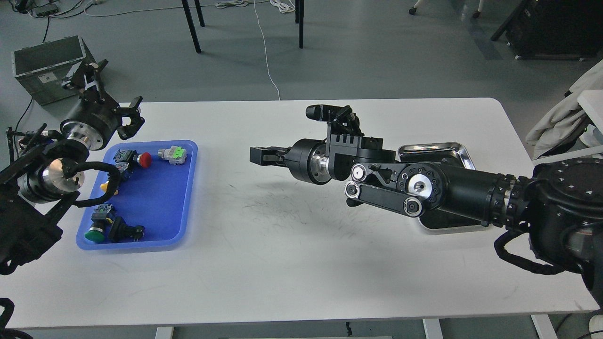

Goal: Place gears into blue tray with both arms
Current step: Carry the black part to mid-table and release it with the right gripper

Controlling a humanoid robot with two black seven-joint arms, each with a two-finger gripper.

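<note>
The blue tray (160,197) lies at the table's left. No gears show anywhere; they are hidden or too small to make out. My left gripper (133,114) hovers just beyond the tray's far left corner, its claw fingers spread open and empty. My right arm reaches across the table's middle, and its gripper (258,156) points left, about half a tray's width right of the blue tray. Its fingers look pressed together, and nothing can be seen between them.
The blue tray holds a red push-button (143,160), a green-and-grey switch (173,154), a yellow button (107,186), a green button (95,234) and a black blocky switch part (125,231). My right arm covers most of a steel tray (431,149). A grey box (44,63) stands on the floor.
</note>
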